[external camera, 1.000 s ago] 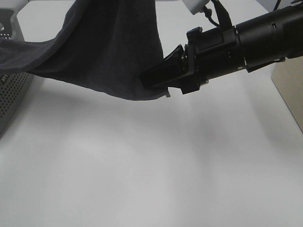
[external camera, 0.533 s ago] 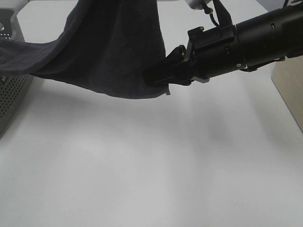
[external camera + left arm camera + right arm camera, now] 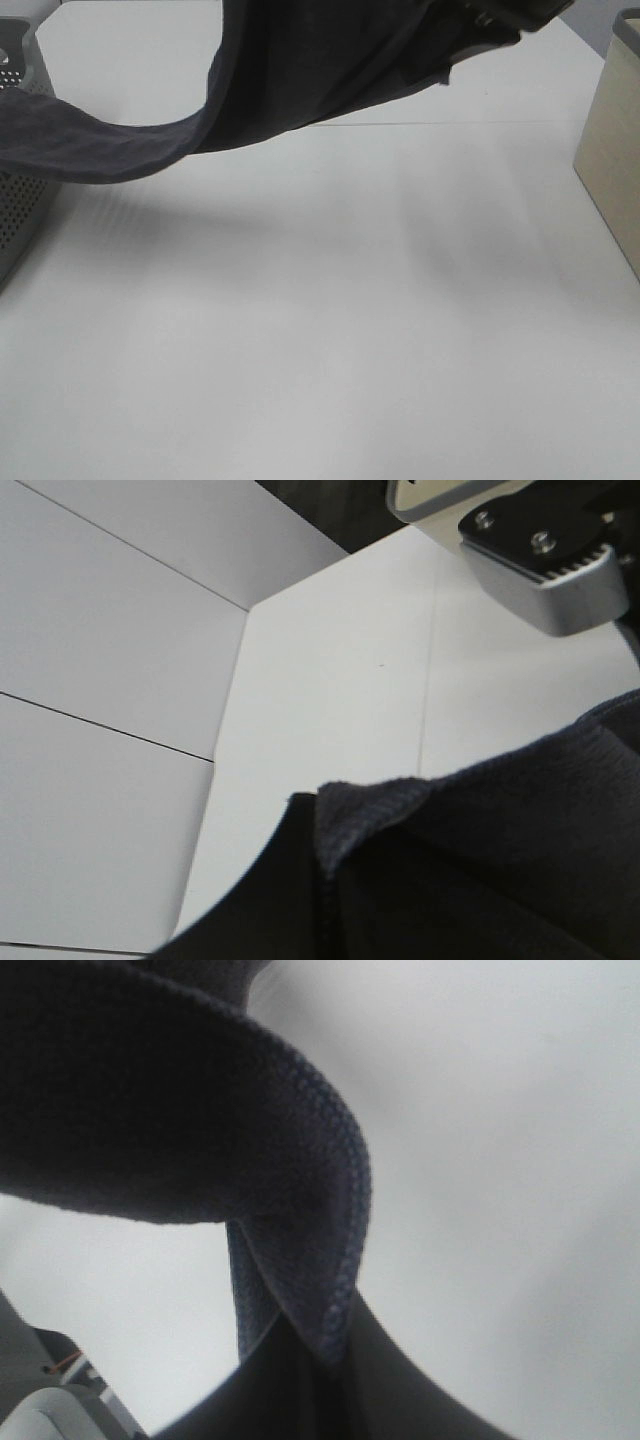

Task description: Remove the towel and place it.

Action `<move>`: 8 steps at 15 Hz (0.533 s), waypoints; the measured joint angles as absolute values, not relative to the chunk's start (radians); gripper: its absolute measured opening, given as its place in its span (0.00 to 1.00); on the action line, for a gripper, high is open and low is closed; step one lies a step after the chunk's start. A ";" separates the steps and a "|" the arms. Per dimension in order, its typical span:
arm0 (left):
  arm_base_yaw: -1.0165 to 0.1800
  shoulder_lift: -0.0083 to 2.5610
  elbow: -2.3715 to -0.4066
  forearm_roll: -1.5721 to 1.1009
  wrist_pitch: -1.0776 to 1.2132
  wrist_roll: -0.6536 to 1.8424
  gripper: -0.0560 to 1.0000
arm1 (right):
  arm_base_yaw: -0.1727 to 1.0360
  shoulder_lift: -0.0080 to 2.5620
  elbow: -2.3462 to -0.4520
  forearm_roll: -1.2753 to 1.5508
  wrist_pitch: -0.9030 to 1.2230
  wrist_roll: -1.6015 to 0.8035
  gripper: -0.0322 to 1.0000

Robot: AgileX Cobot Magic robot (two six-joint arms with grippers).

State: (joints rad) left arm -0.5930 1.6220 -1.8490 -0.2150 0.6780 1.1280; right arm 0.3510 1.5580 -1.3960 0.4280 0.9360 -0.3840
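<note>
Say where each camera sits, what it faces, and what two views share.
High camera: above the table, looking down at it and the hanging towel; a dark bit of right arm at top.
Left wrist: on the left arm, facing the table's corner and towel; a grey toothed finger shows.
Right wrist: on the right arm, close against the towel's hem; grey and white robot parts show at lower left.
Shared: all see the towel.
</note>
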 joint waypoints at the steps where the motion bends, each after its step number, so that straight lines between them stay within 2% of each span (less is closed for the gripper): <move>1: -0.593 1.631 -1.849 -0.215 0.627 1.128 0.05 | 0.351 1.558 -1.475 0.332 0.984 -0.317 0.04; 5: -0.586 1.677 -1.849 -0.210 0.434 1.128 0.05 | 0.351 1.565 -1.709 0.071 0.984 -0.205 0.04; 8: -0.542 1.700 -1.849 -0.209 0.242 1.128 0.05 | 0.351 1.567 -1.841 -0.069 0.832 -0.172 0.04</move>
